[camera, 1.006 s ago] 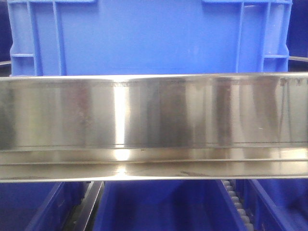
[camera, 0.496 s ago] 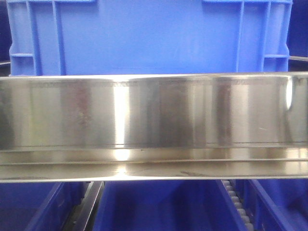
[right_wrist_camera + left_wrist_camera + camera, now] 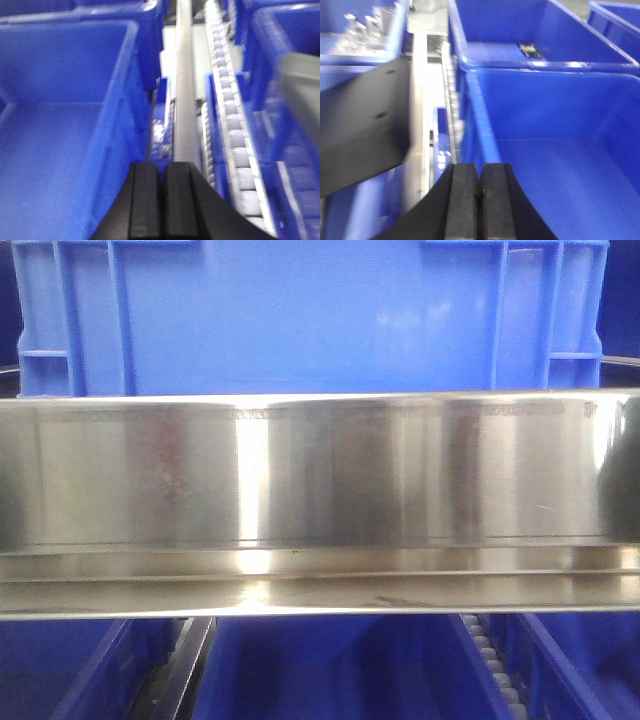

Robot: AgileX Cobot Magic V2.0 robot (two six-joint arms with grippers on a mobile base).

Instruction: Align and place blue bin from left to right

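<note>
The blue bin (image 3: 310, 320) fills the top of the front view, ribbed corners at either edge, standing behind a broad steel rail (image 3: 320, 490) that crosses the whole frame (glare streaks the metal). Beneath the rail, more blue tubs (image 3: 330, 670) sit on a lower level, with a roller track (image 3: 495, 665) between two of them at right.

From the left wrist, a blurred black plate (image 3: 360, 125) hangs at far left beside a pale metal strip (image 3: 417, 100). The left fingers (image 3: 462, 205) are pressed flat together, nothing visible between them, at the near end of the bin's left wall (image 3: 480, 115). A second bin (image 3: 520, 30) bearing a dark label (image 3: 527, 49) stands right behind it.

From the right wrist, the bin's open inside (image 3: 65, 65) lies on the left. The right fingers (image 3: 145, 205), likewise clenched on nothing visible, sit at the near end of its right wall. A grey rail (image 3: 184, 90) and rollers (image 3: 235, 135) run alongside to the right.
</note>
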